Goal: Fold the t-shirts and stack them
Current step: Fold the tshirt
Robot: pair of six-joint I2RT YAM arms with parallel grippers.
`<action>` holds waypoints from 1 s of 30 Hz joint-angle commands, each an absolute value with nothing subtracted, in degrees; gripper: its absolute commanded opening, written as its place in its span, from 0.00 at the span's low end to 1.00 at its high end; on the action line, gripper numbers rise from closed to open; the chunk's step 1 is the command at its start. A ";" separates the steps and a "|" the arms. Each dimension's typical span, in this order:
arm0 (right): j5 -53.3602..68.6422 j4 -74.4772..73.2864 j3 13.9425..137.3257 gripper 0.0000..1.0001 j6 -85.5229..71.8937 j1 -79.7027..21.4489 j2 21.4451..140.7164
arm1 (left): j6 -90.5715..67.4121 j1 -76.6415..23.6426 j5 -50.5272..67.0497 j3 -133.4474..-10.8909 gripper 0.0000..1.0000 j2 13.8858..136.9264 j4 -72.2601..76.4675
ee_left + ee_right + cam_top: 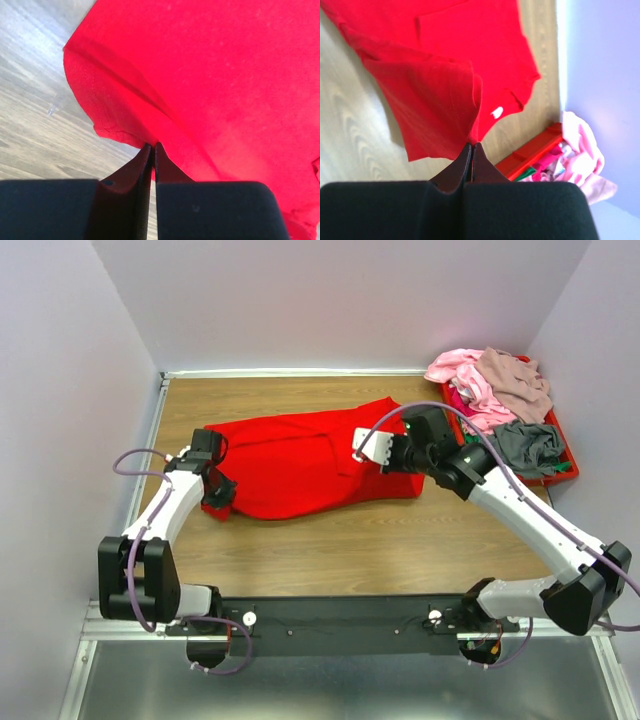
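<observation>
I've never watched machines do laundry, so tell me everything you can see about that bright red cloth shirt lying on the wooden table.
The bright red t-shirt looks like soft, plain fabric. It is spread mostly flat and lengthwise on the wooden table, with creases and a small white neck label. The left gripper is shut on the hem at its left end. The right gripper is shut on a part near the right end, holding a fold raised.

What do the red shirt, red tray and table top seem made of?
The red shirt: soft matte fabric, likely cotton knit; it folds and drapes. The red tray: probably rigid plastic; straight, smooth rim. The table top: wood or laminate; visible grain.
</observation>
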State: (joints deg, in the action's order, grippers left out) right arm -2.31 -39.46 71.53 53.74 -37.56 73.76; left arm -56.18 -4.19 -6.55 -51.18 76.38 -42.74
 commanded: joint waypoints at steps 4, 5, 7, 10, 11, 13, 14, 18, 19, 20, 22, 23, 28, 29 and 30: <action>-2.37 -34.37 74.35 0.01 52.21 -35.77 75.85 | -54.67 -3.52 -6.77 -55.63 0.11 80.06 -42.01; -2.29 -33.58 74.53 0.00 52.12 -35.60 76.11 | -54.49 -3.43 -6.77 -56.07 0.11 80.50 -41.84; -2.55 -32.61 74.79 0.00 51.60 -35.25 76.90 | -54.14 -3.25 -6.77 -57.39 0.11 81.73 -41.75; -3.42 -30.59 75.23 0.00 51.15 -34.72 77.95 | -53.79 -2.99 -6.85 -59.15 0.11 83.31 -41.49; -3.69 -29.54 75.32 0.00 51.07 -34.63 78.57 | -53.70 -2.73 -6.86 -59.93 0.11 83.76 -41.48; -4.65 -28.66 75.93 0.00 50.89 -34.10 79.45 | -53.53 -2.55 -6.86 -60.73 0.11 84.98 -41.05; -4.83 -27.52 76.20 0.00 50.45 -33.41 80.15 | -53.44 -2.37 -6.77 -61.08 0.11 85.43 -40.87; -5.27 -24.96 77.08 0.00 49.48 -31.38 82.00 | -53.26 -2.20 -6.33 -63.01 0.11 88.15 -40.08; -5.19 -24.70 77.43 0.00 49.40 -30.59 82.44 | -53.09 -2.20 -6.15 -63.28 0.11 89.29 -39.73; -5.19 -23.83 77.61 0.00 49.13 -30.24 82.79 | -53.00 -2.20 -6.07 -63.63 0.11 89.82 -39.55; -4.92 -23.12 77.61 0.01 49.04 -29.71 84.10 | -52.91 -2.20 -6.06 -64.51 0.11 91.31 -39.29; -4.83 -22.25 77.61 0.01 49.04 -29.27 84.46 | -52.82 -2.11 -5.98 -65.21 0.11 91.75 -39.03; -4.83 -20.31 77.70 0.00 49.13 -28.30 87.88 | -52.65 -1.93 -5.71 -67.32 0.11 94.21 -38.58; -4.83 -20.13 77.78 0.00 49.13 -28.04 88.33 | -52.73 -1.93 -5.63 -67.67 0.11 94.39 -38.58; -4.83 -19.69 77.78 0.00 49.04 -27.95 88.68 | -52.65 -1.93 -5.63 -68.20 0.11 94.83 -38.58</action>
